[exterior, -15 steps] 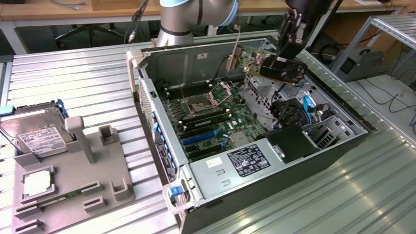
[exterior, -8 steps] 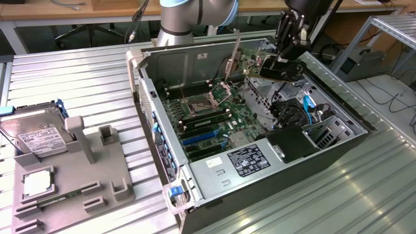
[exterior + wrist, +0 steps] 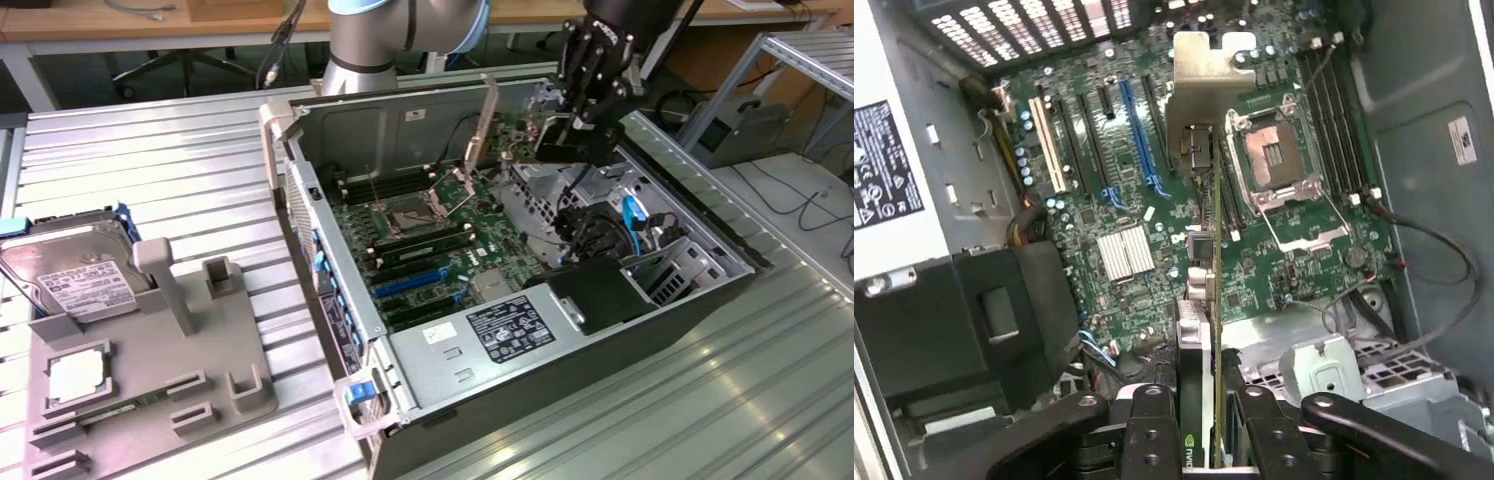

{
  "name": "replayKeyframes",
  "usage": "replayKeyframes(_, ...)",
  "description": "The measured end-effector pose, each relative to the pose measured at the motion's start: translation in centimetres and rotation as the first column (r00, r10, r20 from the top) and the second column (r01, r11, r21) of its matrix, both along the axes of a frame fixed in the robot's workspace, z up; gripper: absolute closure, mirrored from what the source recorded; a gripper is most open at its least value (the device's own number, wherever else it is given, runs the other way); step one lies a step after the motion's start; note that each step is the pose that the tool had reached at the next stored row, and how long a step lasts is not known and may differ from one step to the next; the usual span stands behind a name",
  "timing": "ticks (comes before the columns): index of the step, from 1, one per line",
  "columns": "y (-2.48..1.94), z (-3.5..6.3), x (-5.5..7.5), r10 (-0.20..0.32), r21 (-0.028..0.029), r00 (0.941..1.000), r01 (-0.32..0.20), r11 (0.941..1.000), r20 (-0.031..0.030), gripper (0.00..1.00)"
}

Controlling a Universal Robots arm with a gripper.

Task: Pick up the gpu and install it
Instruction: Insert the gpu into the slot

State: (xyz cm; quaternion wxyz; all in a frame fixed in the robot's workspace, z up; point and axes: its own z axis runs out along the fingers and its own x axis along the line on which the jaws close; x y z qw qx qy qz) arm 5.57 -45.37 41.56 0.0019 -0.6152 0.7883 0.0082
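The gpu [image 3: 538, 140] hangs inside the open computer case [image 3: 694, 300], above the green motherboard [image 3: 427, 240]. My gripper [image 3: 577, 128] is shut on its top edge. In the wrist view the gpu [image 3: 1196, 360] appears edge-on between my two black fingers [image 3: 1154, 430], and my gripper [image 3: 1202, 445] clamps it from both sides. Its silver bracket [image 3: 1204, 80] points toward the case's vented rear wall. To one side of the card lie the blue and black expansion slots [image 3: 1139, 130], and the card stands clear of them.
The open CPU socket [image 3: 1279, 165] and memory slots [image 3: 1334, 110] lie beside the card. A silver drive cage [image 3: 614, 295] takes up the case's front, and the power supply sits at the rear. Outside, a grey fixture [image 3: 174, 340] holds a hard drive [image 3: 74, 275], a CPU [image 3: 78, 375] and a memory stick [image 3: 114, 410].
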Motion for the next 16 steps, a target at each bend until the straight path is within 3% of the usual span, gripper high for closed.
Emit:
replayKeyframes(5, 0.01, -0.07, 0.0, 0.097, 0.0, 0.9953, -0.097, 0.9953, 0.0, 0.73)
replayKeyframes(10, 0.06, -0.13, 0.0, 0.195, 0.0, 0.9809, -0.195, 0.9809, 0.0, 0.73)
replayKeyframes(16, 0.08, -0.13, -0.06, 0.203, 0.0, 0.9791, -0.203, 0.9791, 0.0, 0.73)
